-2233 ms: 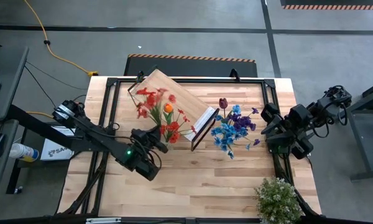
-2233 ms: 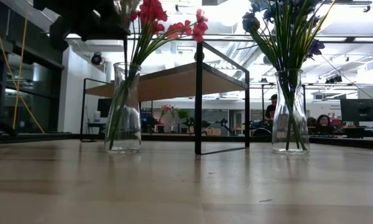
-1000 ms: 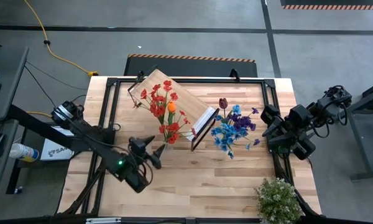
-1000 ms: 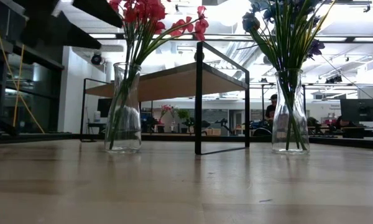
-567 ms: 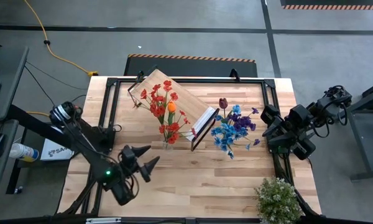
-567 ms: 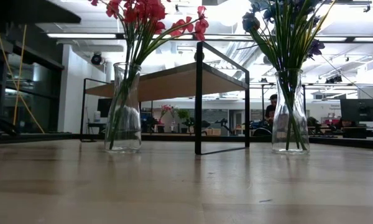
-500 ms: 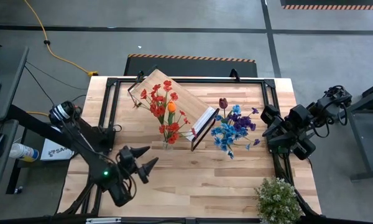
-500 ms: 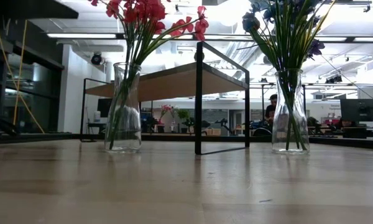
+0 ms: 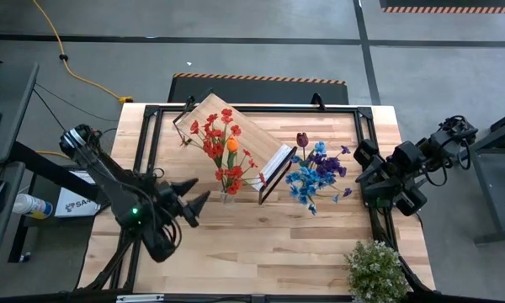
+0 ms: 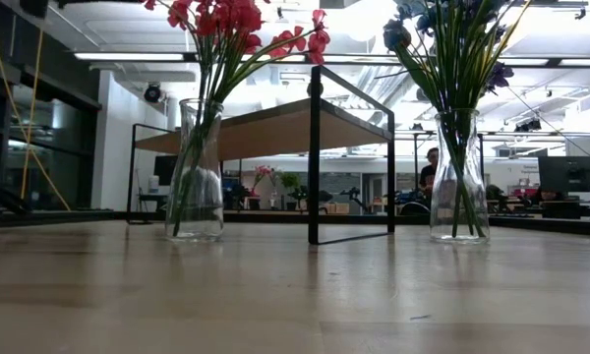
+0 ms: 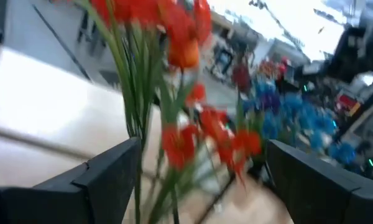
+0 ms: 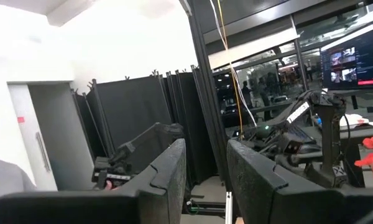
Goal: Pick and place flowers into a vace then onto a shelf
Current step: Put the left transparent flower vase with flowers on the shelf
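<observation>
The left gripper [image 9: 195, 204] hangs with its fingers spread and empty at about 8 o'clock from the red flowers [image 9: 220, 150], which already stand in a glass vase [image 10: 197, 169] on the bench [image 9: 278, 244]; the shelf [image 9: 236, 135] at 12 o'clock of that vase carries nothing; the blue and purple flowers [image 9: 317, 172] stand in a second vase [image 10: 459, 177] at the shelf's 4 o'clock. The right gripper [image 12: 205, 163] waits at the bench's 3 o'clock edge, fingers narrowly apart and empty; I judge the filling done and both vases not yet shelved
</observation>
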`<state>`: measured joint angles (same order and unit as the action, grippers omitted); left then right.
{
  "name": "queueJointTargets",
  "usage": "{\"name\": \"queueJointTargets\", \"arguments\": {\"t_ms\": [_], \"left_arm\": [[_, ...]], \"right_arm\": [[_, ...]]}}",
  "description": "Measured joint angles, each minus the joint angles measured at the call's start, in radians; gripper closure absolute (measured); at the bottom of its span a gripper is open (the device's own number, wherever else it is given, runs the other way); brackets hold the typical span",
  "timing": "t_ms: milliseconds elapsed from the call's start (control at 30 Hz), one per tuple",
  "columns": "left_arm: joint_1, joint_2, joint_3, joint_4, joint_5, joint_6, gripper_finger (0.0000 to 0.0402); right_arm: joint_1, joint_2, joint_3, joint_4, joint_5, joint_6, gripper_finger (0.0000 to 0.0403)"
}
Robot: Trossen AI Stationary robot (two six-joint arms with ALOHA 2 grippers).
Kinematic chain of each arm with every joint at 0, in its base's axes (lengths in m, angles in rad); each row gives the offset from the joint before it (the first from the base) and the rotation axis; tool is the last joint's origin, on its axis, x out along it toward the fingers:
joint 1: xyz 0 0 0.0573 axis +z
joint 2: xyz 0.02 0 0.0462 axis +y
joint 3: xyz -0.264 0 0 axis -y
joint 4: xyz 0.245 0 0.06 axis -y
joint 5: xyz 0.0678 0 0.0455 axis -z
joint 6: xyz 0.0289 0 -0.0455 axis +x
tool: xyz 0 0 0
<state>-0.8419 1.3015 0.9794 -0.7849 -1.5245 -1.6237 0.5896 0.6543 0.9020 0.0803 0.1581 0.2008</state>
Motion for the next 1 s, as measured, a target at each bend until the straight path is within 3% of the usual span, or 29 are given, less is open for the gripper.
{"name": "queueJointTargets", "arguments": {"t_ms": [300,500,633,900,1000], "left_arm": [[0.024,-0.182,0.0,0.009,-0.05,0.157,0.0027],[0.024,-0.264,0.0,0.041,0.001,0.211,0.0027],[0.024,-0.293,0.0,0.088,0.135,0.244,0.0027],[0.024,-0.289,0.0,0.385,0.586,0.618,0.0027],[0.023,-0.276,0.0,0.447,0.679,0.707,0.0027]], "right_arm": [[0.0,0.0,0.0,0.029,0.0,-0.002,0.0293],[0.0,-0.011,0.0,0.079,-0.009,-0.056,0.0293],[0.0,-0.034,0.0,0.083,-0.011,-0.071,0.0293],[0.0,-0.061,0.0,0.092,-0.011,-0.119,0.0293],[0.0,-0.059,0.0,0.105,-0.011,-0.138,0.0293]]}}
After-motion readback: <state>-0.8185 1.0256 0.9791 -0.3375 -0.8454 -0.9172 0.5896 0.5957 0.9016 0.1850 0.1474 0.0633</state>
